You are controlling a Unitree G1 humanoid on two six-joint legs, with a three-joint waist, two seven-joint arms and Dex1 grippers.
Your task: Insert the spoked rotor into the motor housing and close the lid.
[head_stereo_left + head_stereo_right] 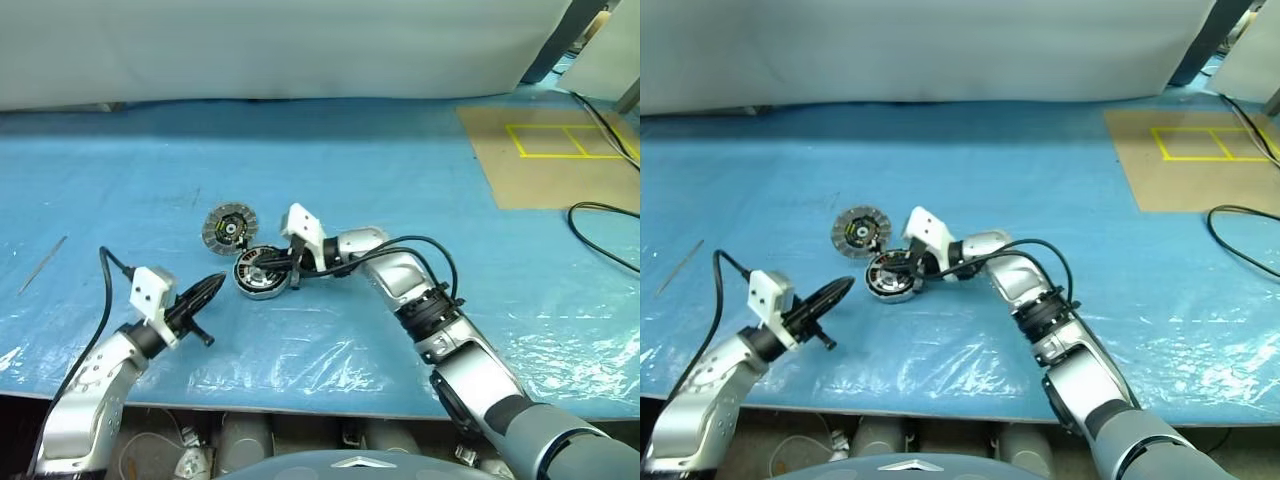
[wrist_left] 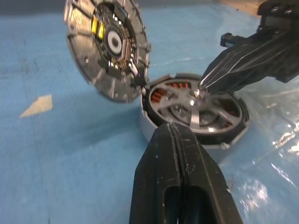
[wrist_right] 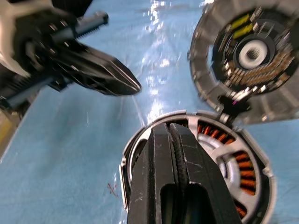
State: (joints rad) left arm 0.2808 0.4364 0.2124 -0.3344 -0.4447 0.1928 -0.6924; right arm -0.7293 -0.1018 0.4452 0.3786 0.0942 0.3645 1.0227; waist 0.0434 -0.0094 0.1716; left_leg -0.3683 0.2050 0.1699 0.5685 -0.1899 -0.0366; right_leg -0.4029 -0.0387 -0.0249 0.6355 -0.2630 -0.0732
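- Nearest the front edge of the table (image 1: 120,150), which is covered in blue plastic sheet, the left gripper (image 1: 212,287) hangs low with its 2 black fingers pressed together on nothing. It points across at the motor parts from just beside them.
- A little further in, about mid-table, sits the motor housing (image 1: 262,276), upright, with copper-coloured windings showing around its inside.
- The spoked rotor (image 2: 194,108) already lies inside the housing; in the left wrist view its spokes look level with the rim, so I judge it seated or close to it.
- The right gripper (image 2: 205,84), fingers also closed and empty, reaches in from the right with its tip resting on or just over the rotor's hub. To me that reads as pressing or nudging the rotor home.
- Just beyond the housing, the lid (image 1: 229,228) stands tilted open, its segmented grey ring and yellow-green marks facing the robot. Its lower edge meets the housing rim at a dark tab, perhaps a hinge.
- So step 1 looks nearly done and the closing is not yet begun. The next move, as I see it, calls for clearing the right tip off the hub, then getting a finger behind the lid's far face and tipping it down squarely over the housing.
- Far off, at the back right corner, lies a brown board (image 1: 540,150) marked with yellow lines.
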